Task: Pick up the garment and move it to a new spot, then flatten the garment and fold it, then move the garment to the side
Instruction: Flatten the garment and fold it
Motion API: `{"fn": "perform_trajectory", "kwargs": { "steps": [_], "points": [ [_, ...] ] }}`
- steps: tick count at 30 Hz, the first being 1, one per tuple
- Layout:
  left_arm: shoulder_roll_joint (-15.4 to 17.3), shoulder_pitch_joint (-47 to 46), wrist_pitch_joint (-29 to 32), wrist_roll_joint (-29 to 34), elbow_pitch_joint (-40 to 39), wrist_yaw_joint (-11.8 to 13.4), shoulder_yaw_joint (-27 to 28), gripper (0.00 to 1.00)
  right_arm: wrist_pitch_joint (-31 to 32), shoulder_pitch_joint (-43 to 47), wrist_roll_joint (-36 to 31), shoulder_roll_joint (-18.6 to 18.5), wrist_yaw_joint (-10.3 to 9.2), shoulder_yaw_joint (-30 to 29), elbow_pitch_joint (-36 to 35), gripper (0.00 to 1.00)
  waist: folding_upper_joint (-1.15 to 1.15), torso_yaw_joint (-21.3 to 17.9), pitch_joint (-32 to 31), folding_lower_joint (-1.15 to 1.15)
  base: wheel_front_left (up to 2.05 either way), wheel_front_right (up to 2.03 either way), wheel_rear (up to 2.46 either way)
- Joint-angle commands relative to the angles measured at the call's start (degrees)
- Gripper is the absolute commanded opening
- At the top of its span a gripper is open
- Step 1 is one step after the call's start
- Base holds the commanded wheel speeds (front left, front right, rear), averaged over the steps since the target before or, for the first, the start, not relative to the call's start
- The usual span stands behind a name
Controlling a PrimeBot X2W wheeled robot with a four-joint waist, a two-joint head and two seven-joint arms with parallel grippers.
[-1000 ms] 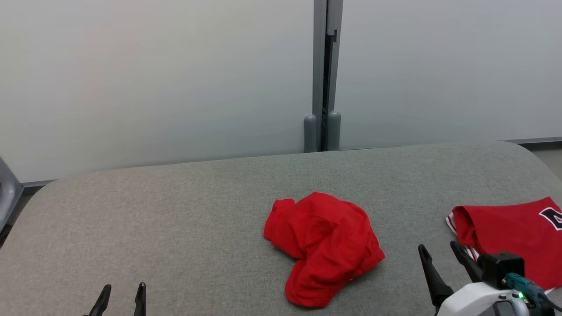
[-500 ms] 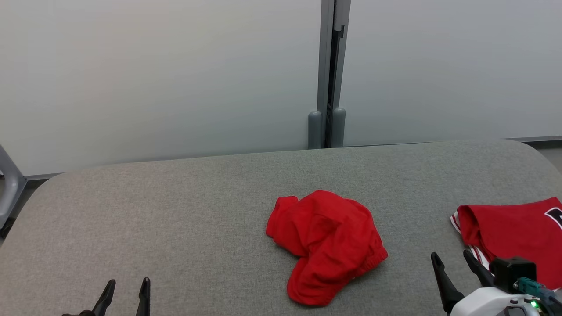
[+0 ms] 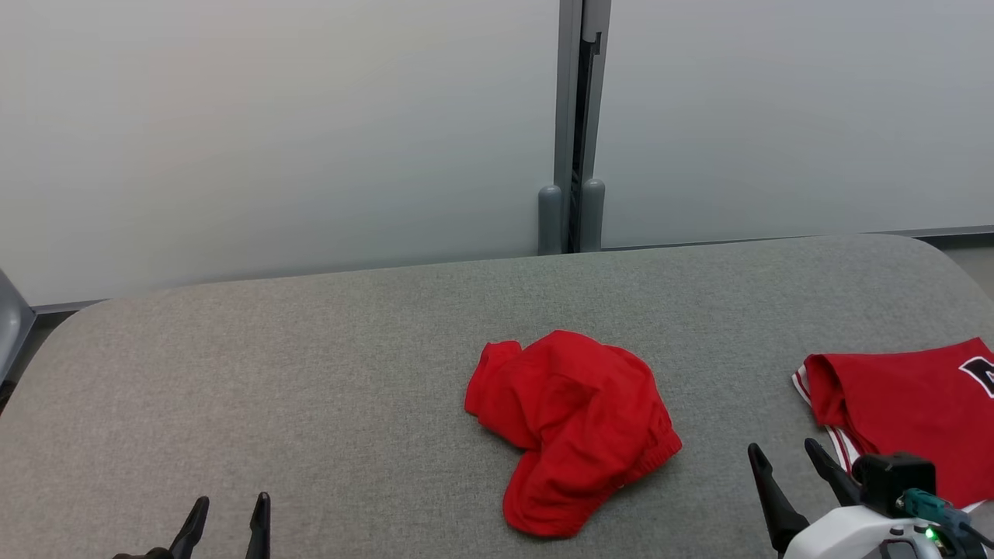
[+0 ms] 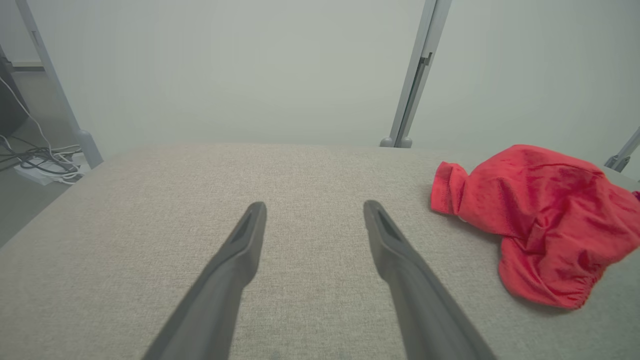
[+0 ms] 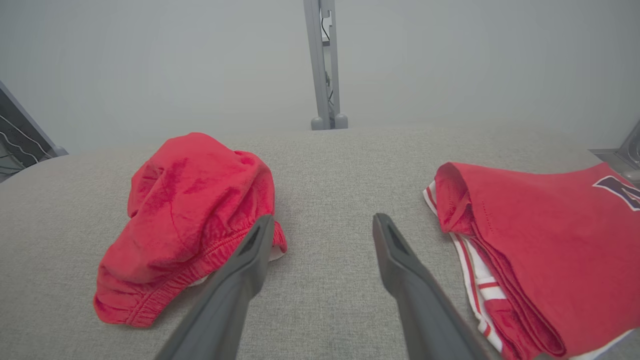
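Red crumpled garment (image 3: 571, 431) lies in a heap on the grey cloth-covered desk (image 3: 311, 388), with nothing gripping it. The pick-up step is judged not yet begun.

Right hand (image 3: 780, 446): fingers apart, empty, low over the desk. The heap sits ahead of it and to its left, and the gathered elastic hem (image 5: 200, 272) is the nearest part. In the right wrist view that hem appears just beside the left finger; whether they touch cannot be told.

Left hand (image 3: 233, 501): fingers likewise apart and empty. The heap lies ahead and well to its right, with bare desk between its fingers.

A folded garment (image 3: 908, 404), also red, with striped trim and a dark emblem, lies just to the right of the right hand. It is judged not to be the piece in hand and should be left alone.

Recommendations:
- The right hand is the better placed.
- It should swing left and forward so that one finger passes each side of a raised fold near the top of the heap, not the flat hem, and then close.
- Pinching a ridge should gather fewer layers and lift cleaner.
- Raise the piece until the trailing hem clears the desk, as the woven cover may drag.
- Risk noted: drifting right and snagging the folded garment.
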Motion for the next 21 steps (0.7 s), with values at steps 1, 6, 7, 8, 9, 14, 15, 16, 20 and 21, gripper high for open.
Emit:
{"fn": "perform_trajectory", "kwargs": {
  "steps": [1, 6, 7, 8, 9, 14, 15, 16, 20, 21],
  "points": [
    [0.3, 0.6, 0.4, -0.3, -0.4, 0.1, -0.1, 1.0, -0.6, -0.3, 0.4, -0.2, 0.03, 0.1, 0.1, 1.0, 0.0, -0.3, 0.2, 0.0, 0.0, 0.0, 0.0],
    [-0.5, -0.5, 6.6, -4.2, -0.6, -5.9, -5.1, 1.0, 0.1, -1.2, 0.1, -0.2, 0.03, 1.4, 0.2, 1.0, 0.0, -2.6, 0.9, 0.0, 0.0, 0.0, 0.0],
    [-0.4, -1.4, 8.0, -4.2, -0.3, -7.2, -6.6, 1.0, 0.1, -1.4, 0.1, -0.2, 0.03, 1.5, 0.1, 1.0, 0.0, -3.4, 1.1, 0.0, 0.0, 0.0, 0.0],
    [-0.4, -1.4, 8.0, -4.2, -0.3, -7.2, -6.6, 1.0, 0.1, -1.4, 0.1, -0.2, 0.03, 1.5, 0.1, 1.0, 0.0, -3.4, 1.1, 0.0, 0.0, 0.0, 0.0],
    [-0.9, -2.3, 9.0, -4.4, 0.2, -7.8, -7.7, 1.0, 0.2, -1.6, 0.1, -0.2, 0.03, 1.8, 0.1, 1.0, 0.0, -4.4, 1.4, 0.0, 0.0, 0.0, 0.0],
    [-4.7, -8.5, 13.0, -6.0, 6.9, -11.6, -13.0, 1.0, 0.7, -2.1, -0.4, -0.2, 0.03, 2.2, -0.4, 1.0, 0.0, -8.8, 2.8, 0.0, 0.0, 0.0, 0.0],
    [-5.3, -10.3, 13.2, -5.7, 8.6, -12.0, -13.7, 1.0, 1.0, -2.1, -0.6, -0.3, 0.03, 2.3, -0.5, 1.0, 0.0, -9.7, 3.1, 0.0, 0.0, 0.0, 0.0],
    [-6.3, -11.7, 13.4, -5.8, 10.5, -12.4, -14.6, 1.0, 1.1, -2.1, -0.8, -0.2, 0.03, 2.3, -0.6, 1.0, 0.0, -10.6, 3.4, 0.0, 0.0, 0.0, 0.0],
    [-7.8, -17.7, 13.7, -3.0, 18.0, -12.2, -16.7, 1.0, 1.3, -2.6, -1.4, -0.3, 0.03, 2.3, -1.1, 1.0, 0.0, -13.9, 4.5, 0.0, 0.0, 0.0, 0.0],
    [-8.2, -18.9, 13.6, -2.5, 19.6, -12.0, -17.1, 1.0, 1.3, -2.7, -1.5, -0.3, 0.03, 2.3, -1.2, 1.0, 0.0, -14.6, 4.7, 0.0, 0.0, 0.0, 0.0]
  ]
}}
